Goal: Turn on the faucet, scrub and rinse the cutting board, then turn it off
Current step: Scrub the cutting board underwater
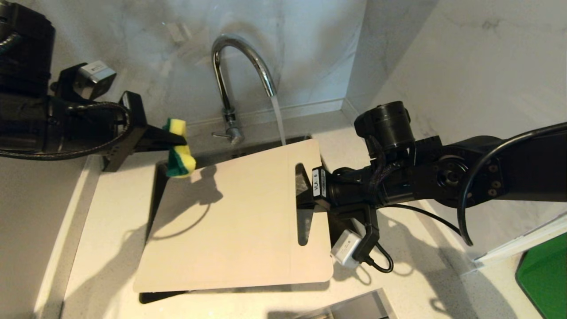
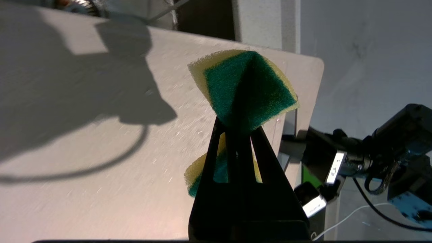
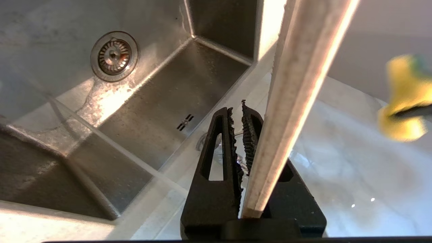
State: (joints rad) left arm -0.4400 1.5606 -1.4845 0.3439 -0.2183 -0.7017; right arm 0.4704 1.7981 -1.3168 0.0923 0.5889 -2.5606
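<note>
The robot's left hand (image 1: 177, 141), its black fingers pinched tight on a green-and-yellow sponge (image 1: 180, 148) that bulges out on both sides of the grip, hangs in the air above the far left corner of the cutting board (image 1: 230, 217), a large, thin, beige-white plastic rectangle with rounded corners; the sponge is clear of the board's surface and throws a dark shadow across it. The right hand (image 1: 308, 195) clamps the board's opposite end beside the oblong handle cutout (image 1: 302, 204), holding the board aslant over the stainless-steel sink (image 3: 101, 111); in the right wrist view the board's pale edge (image 3: 290, 111) runs beside the serrated black fingers (image 3: 233, 141), one finger hidden behind it, with the round drain strainer (image 3: 114, 56) far below. Behind the board stands the faucet (image 1: 230, 79), a tall, shiny chrome gooseneck tap with a thin side lever (image 1: 220, 134) at its base, and a stream of water (image 1: 278, 119) falls from its arched spout just past the board's far edge. Around the sink spreads a pale speckled stone table (image 1: 106, 230), backed by grey-veined marble walls (image 1: 465, 62).
</note>
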